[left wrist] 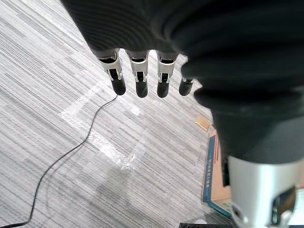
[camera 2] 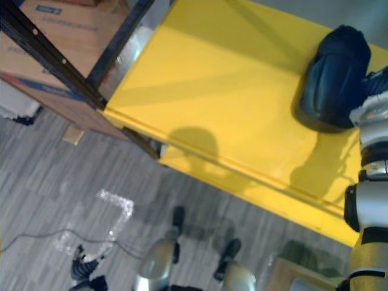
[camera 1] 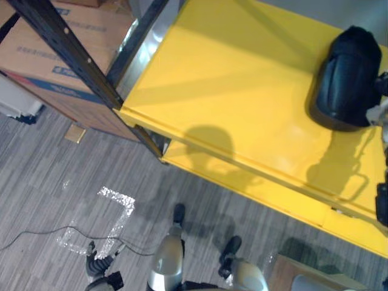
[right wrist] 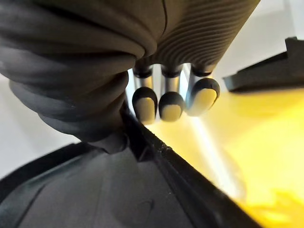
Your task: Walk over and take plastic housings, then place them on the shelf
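- On the yellow shelf (camera 2: 212, 91), toward its right end: a black plastic housing (camera 2: 330, 79), domed side up, resting on the top surface.
- At the housing's right edge: the right hand (right wrist: 171, 102), reaching in from the right side.
- In the right wrist view: fingers (right wrist: 145, 104) curled, dark tips turned back toward the camera, hooked over the housing's raised rim, clenched on the housing.
- Past those fingers, on the same yellow surface: another dark piece (right wrist: 268, 71), apart from the held housing; cannot tell what it is.
- Low at the robot's left side, over the floor (camera 1: 48, 157): the left hand (left wrist: 137, 76), fingers straight and hanging loose, released, grasping nothing.
- On the grey striped carpet below the left hand: silvery tape marks (camera 1: 118, 203) in an angular outline.
- Left of the shelf: a black perforated upright (camera 1: 73, 51), slanting across a cardboard box (camera 1: 36, 54) standing on the floor.
- Under the top surface: a lower yellow level (camera 1: 254, 188), showing along the shelf's near edge.
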You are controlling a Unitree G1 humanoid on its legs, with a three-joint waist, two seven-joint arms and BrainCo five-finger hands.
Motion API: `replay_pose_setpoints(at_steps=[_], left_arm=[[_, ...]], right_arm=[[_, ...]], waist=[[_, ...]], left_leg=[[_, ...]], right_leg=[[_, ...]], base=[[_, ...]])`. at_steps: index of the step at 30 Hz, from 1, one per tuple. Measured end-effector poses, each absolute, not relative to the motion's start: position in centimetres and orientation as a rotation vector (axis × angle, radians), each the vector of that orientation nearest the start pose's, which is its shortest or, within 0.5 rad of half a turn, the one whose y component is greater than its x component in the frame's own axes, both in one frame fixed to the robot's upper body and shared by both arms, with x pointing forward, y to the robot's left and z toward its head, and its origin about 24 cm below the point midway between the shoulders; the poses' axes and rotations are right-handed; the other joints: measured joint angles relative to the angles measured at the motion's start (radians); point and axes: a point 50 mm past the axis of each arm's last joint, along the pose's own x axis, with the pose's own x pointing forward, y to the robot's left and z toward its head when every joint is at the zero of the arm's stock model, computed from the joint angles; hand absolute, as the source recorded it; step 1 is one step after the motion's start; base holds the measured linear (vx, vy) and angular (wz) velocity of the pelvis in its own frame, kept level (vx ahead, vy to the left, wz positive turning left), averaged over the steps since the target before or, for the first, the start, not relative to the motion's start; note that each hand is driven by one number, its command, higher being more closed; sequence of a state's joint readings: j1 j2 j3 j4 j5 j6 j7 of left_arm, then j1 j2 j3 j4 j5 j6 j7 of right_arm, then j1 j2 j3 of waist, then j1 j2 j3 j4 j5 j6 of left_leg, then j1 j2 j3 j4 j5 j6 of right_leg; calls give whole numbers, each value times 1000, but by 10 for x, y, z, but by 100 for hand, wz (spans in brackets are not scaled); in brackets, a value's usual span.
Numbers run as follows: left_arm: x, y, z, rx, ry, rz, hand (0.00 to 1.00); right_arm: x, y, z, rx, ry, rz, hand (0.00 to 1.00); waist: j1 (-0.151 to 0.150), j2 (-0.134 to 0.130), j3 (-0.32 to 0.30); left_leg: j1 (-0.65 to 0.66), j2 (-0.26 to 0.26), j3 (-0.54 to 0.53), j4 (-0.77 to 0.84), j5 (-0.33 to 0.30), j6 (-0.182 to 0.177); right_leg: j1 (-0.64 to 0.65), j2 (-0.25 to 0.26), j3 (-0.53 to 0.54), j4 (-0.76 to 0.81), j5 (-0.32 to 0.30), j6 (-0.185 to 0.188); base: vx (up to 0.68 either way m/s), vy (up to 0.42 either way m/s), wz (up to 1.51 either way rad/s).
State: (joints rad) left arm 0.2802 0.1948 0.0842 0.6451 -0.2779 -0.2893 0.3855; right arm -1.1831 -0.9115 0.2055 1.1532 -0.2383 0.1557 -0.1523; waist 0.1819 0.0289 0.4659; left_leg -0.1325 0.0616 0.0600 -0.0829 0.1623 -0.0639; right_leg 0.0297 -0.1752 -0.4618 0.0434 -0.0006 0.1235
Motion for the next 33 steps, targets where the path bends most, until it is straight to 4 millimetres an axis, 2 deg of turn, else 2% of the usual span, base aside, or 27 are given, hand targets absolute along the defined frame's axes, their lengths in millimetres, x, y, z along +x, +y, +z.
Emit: replay_pose_setpoints(at_steps=[5, 6, 14, 18, 21, 24, 27, 30, 33], left_arm=[[108, 260, -102, 62, 590, 686, 0], [109, 259, -102, 64, 590, 681, 0], [109, 260, -101, 36, 585, 681, 0], [111, 260, -100, 27, 567, 675, 0], [115, 259, -96, 20, 535, 655, 0], [119, 258, -92, 14, 500, 647, 0], [120, 258, -91, 14, 487, 646, 0], [120, 258, -90, 14, 472, 646, 0], [118, 257, -92, 12, 483, 640, 0]], right_arm=[[348, -387, 275, -918, 102, -756, 100], [348, -387, 275, -921, 101, -756, 0], [344, -391, 274, -946, 110, -818, 0], [337, -395, 281, -965, 14, -1012, 0], [330, -392, 297, -987, -160, -1161, 0], [324, -382, 321, -1021, -379, -1240, 0], [317, -375, 336, -1009, -530, -1292, 0], [309, -370, 348, -964, -654, -1336, 0], [309, -359, 345, -962, -760, -1286, 0]], waist=[[3, 19, 13], [3, 19, 13], [6, 21, 14], [8, 21, 14], [5, 20, 14], [-5, 20, 13], [-8, 18, 12], [-12, 1, 2], [-13, -25, -42]], left_leg=[[-10, 0, 2, 0, 3, 4], [-10, 0, 3, 0, 3, 4], [-10, 0, 5, 0, 4, 4], [-10, 0, 4, 0, 6, 5], [-8, 0, 4, 0, 7, 5], [3, 1, 4, 0, 8, 5], [28, 2, 6, -1, 8, 4], [30, 12, 11, -6, 8, 4], [33, 20, 29, -6, 8, 3]], right_leg=[[-21, -4, 4, 18, -5, -8], [-24, -4, 7, 22, -6, -9], [-28, -6, 11, 27, -7, -10], [-27, -6, 11, 28, -7, -10], [-25, -6, 11, 28, -6, -9], [-12, -5, 8, 24, -6, -9], [17, -2, 8, 13, -5, -7], [27, 7, 8, -8, 4, -5], [29, 18, 22, -25, 14, -7]], base=[[-3, 0, -1], [-6, -2, -6], [0, -1, -1], [0, 0, 0], [0, 0, 0], [0, 0, 0], [0, 0, 0], [-37, -14, -5], [-6, -23, -12]])
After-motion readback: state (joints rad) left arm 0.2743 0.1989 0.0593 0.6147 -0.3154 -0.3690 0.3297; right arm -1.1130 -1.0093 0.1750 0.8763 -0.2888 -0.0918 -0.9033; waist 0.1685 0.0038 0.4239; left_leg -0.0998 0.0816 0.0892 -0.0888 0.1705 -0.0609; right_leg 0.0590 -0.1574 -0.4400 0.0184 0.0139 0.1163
